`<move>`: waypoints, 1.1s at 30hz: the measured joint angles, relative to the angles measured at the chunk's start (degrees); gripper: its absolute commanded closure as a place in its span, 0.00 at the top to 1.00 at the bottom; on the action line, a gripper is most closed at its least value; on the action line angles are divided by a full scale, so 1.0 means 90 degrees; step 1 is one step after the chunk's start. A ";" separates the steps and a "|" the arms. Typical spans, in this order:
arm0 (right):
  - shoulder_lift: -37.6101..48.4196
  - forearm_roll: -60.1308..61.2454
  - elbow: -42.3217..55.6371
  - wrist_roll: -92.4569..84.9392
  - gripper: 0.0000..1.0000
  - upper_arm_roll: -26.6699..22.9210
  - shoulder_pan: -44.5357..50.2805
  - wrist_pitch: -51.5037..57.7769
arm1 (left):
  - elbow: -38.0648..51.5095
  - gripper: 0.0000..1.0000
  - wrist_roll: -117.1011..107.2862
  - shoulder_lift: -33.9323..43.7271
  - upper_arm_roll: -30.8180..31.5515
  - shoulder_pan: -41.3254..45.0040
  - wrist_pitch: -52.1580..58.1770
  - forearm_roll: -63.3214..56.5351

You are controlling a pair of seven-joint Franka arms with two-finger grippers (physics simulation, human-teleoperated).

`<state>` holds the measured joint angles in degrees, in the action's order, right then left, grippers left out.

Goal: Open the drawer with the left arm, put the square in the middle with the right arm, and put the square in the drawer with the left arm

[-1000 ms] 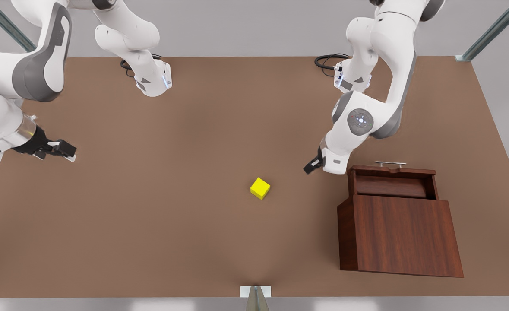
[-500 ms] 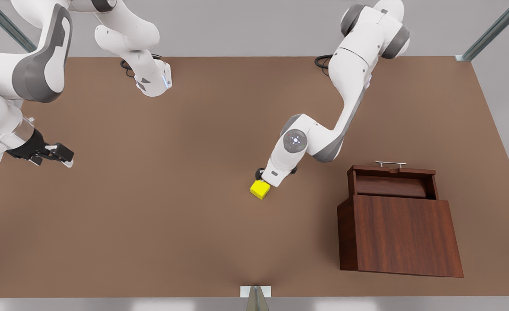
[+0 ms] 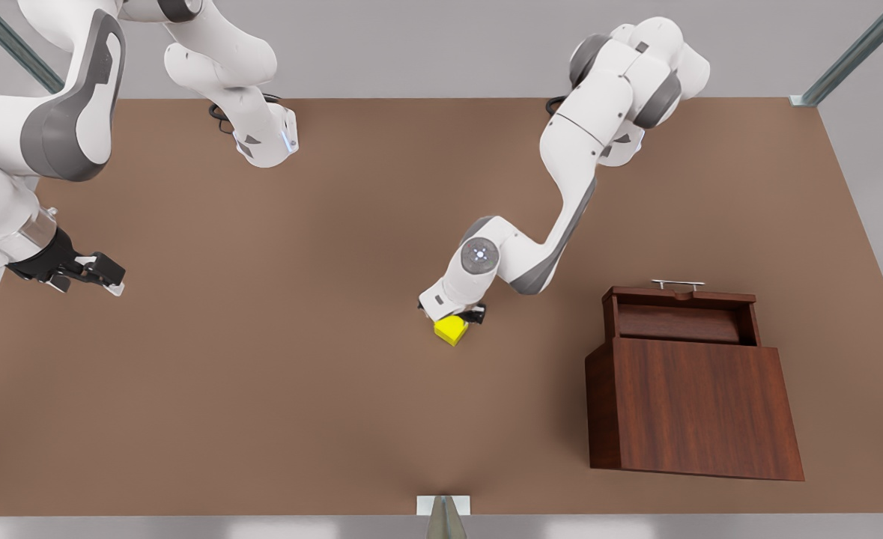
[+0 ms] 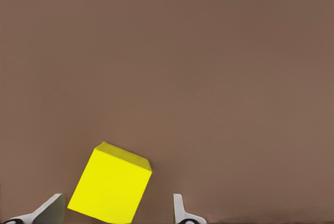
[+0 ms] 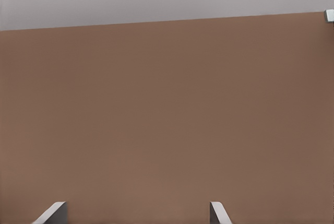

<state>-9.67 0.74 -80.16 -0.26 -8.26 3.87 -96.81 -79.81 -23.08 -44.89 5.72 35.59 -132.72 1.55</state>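
The yellow square [image 3: 451, 329] rests on the bare brown tabletop near the middle [image 3: 381, 322]. My left gripper [image 3: 453, 315] hangs right over it, reaching in from the front view's right. In the left wrist view the square [image 4: 110, 185] sits turned between the two fingertips [image 4: 180, 211], and the left gripper [image 4: 116, 211] is open with a gap on one side. The drawer [image 3: 681, 320] stands pulled out of the wooden cabinet [image 3: 696, 408], its silver handle [image 3: 677, 284] at the far end. My right gripper [image 3: 104, 273] waits open at the front view's left edge, over bare table [image 5: 135, 212].
The cabinet takes up the front view's lower right. Both arm bases [image 3: 265, 142] stand with cables along the table's far edge. A small grey post [image 3: 443, 516] stands at the middle of the near edge. Bare tabletop [image 3: 276, 389] lies between the arms.
My left arm has swung from beside the drawer over to the square and dropped its gripper onto it. The right gripper has drifted slightly toward the front view's left.
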 measured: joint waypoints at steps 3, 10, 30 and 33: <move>0.0000 0.0000 0.0000 0.0000 1.00 0.0000 0.0001 -0.0015 | 0.0000 1.00 0.0734 -0.0002 -0.0036 -0.0001 0.0001 -0.0048; 0.0000 0.0001 0.0000 0.0000 1.00 0.0000 0.0008 -0.0024 | 0.0000 1.00 0.1188 -0.0234 -0.0049 0.0010 0.0001 -0.0092; -0.0107 -0.0014 0.0010 0.0000 1.00 0.0000 -0.0014 -0.0074 | 0.0474 1.00 0.1575 -0.0939 -0.0020 0.0020 -0.0173 -0.0564; -0.0107 -0.0005 0.0010 0.0000 1.00 0.0000 -0.0017 -0.0161 | 0.0469 1.00 0.1572 -0.0974 -0.0020 0.0011 -0.0273 -0.0573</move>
<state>-10.64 0.70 -80.07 -0.26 -8.26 3.72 -98.26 -75.59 -8.93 -53.66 5.54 35.69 -135.17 -3.61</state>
